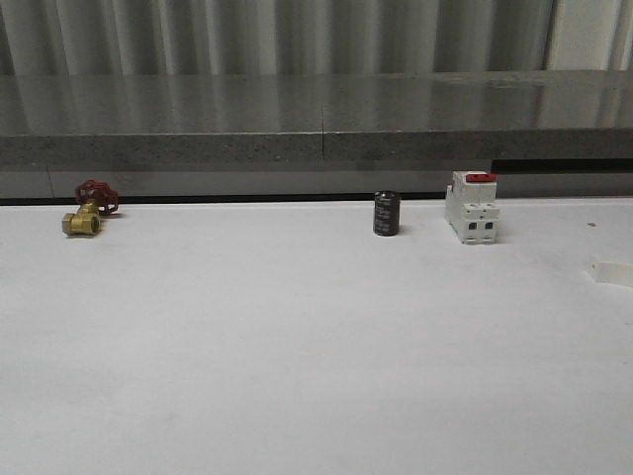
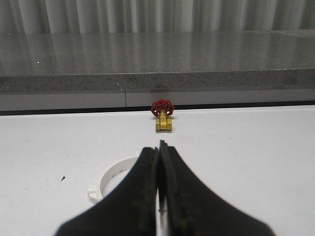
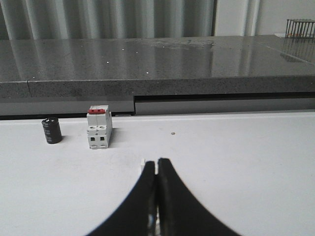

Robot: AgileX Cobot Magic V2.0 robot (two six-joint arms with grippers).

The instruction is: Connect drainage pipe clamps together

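Three small items line the far edge of a white bench [image 1: 297, 346] in the front view: a brass valve [image 1: 83, 220] with a red handwheel on the left, a short black cylinder [image 1: 387, 214] near the middle, and a white block with a red top [image 1: 472, 207] just to its right. A white piece [image 1: 611, 270], cut off at the right edge, lies apart from them; what it is cannot be told. From the left wrist camera, the left gripper [image 2: 158, 162] has its black fingers pressed together, holding nothing, while a white half-ring clamp [image 2: 110, 178] lies flat on the bench partly hidden behind them, the valve well beyond. From the right wrist camera, the right gripper [image 3: 156, 169] likewise has its fingers together, a small white part [image 3: 143, 162] peeking out just behind the tips.
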